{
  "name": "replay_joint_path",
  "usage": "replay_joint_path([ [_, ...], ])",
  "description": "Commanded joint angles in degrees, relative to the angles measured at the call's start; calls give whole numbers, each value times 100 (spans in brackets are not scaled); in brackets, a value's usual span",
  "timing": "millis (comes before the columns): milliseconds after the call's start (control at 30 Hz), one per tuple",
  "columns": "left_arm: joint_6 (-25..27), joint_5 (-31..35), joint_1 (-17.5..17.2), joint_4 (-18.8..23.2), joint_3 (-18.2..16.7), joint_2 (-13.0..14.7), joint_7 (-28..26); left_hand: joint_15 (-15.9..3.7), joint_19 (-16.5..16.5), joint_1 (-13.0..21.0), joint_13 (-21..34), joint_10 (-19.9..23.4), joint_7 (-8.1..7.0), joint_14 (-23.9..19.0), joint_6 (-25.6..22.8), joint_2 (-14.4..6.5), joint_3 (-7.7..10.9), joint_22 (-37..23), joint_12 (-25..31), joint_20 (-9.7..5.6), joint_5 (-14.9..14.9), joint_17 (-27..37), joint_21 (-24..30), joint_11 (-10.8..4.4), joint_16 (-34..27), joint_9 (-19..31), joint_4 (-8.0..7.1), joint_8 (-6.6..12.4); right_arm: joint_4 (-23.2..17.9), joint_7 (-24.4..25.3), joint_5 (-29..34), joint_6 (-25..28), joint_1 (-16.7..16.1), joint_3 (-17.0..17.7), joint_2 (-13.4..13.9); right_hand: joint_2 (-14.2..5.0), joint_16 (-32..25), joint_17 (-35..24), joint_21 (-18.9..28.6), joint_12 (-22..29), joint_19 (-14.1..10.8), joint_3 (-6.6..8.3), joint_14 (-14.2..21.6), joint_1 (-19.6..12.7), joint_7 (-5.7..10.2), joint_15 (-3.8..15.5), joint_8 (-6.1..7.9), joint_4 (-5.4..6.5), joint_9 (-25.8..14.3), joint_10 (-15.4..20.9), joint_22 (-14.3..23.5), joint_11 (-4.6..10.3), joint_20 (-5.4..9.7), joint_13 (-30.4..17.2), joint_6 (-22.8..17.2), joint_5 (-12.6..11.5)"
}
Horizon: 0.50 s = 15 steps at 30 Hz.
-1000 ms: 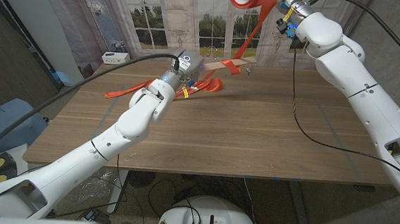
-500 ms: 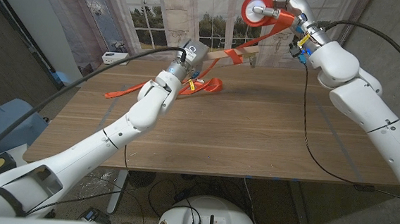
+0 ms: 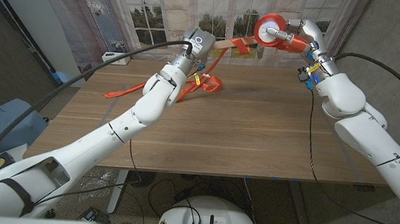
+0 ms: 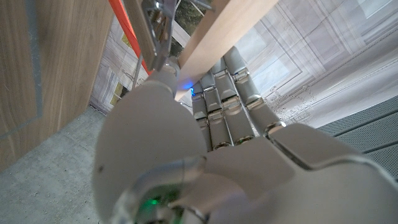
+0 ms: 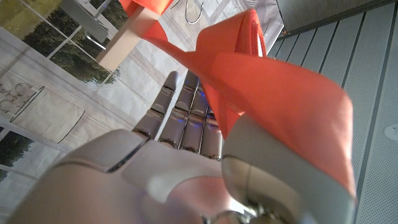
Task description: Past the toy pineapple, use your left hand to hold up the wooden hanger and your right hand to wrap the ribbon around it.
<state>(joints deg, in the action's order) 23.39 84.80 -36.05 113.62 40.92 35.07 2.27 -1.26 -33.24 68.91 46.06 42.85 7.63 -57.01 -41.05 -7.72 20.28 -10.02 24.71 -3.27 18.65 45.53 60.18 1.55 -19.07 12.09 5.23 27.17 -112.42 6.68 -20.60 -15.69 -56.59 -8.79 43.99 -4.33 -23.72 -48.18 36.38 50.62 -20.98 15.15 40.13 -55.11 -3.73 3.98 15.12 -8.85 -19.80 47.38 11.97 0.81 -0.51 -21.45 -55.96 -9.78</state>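
Head view: left hand (image 3: 199,41) grips the wooden hanger (image 3: 227,42) and holds it up above the far edge of the desk (image 3: 255,130). Right hand (image 3: 297,37) is just beside the hanger's free end, clasping the ribbon spool (image 3: 269,28). The ribbon (image 3: 243,44) runs from spool to hanger; its loose tail lies in a heap on the desk below the hanger (image 3: 202,84). No toy pineapple that I can make out.

Left wrist view: fingers (image 4: 221,106) are closed around the hanger bar (image 4: 224,28), with its metal hook (image 4: 155,31) next to the bar. Grip looks firm.

Right wrist view: hand holds the spool, a wide ribbon band (image 5: 249,81) crossing over the fingers (image 5: 186,112) toward the hanger end (image 5: 124,40).

My call for the wrap: keep the left hand rigid and the bar level. Circle the spool tightly around the bar, keeping tension so turns don't slip off the free end. Risk: ribbon snagging on the right hand's fingers.
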Motion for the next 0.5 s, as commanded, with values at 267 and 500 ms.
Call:
replay_joint_path([
  [267,-137,43,-36,200,-3,34,-46,-1186,31,20,20,976,-830,-817,-883,-69,320,-28,-39,-530,21,29,33,-971,9,1790,96,17,128,1584,695,-274,-865,175,-1100,-535,-32,-72,98,450,-79,419,132,-260,459,843,12,209,-37,231,14,253,-8,-650,-645,-42],
  [500,-185,-3,-100,251,-44,66,-162,-1186,36,14,18,985,-827,-827,-871,-69,322,-28,-49,-534,17,39,39,-964,17,1801,96,11,-470,3279,1907,1257,-963,5,-1800,-544,-104,-132,165,440,-179,418,269,-273,444,843,5,201,-25,298,12,287,-49,-574,-665,-38],
])
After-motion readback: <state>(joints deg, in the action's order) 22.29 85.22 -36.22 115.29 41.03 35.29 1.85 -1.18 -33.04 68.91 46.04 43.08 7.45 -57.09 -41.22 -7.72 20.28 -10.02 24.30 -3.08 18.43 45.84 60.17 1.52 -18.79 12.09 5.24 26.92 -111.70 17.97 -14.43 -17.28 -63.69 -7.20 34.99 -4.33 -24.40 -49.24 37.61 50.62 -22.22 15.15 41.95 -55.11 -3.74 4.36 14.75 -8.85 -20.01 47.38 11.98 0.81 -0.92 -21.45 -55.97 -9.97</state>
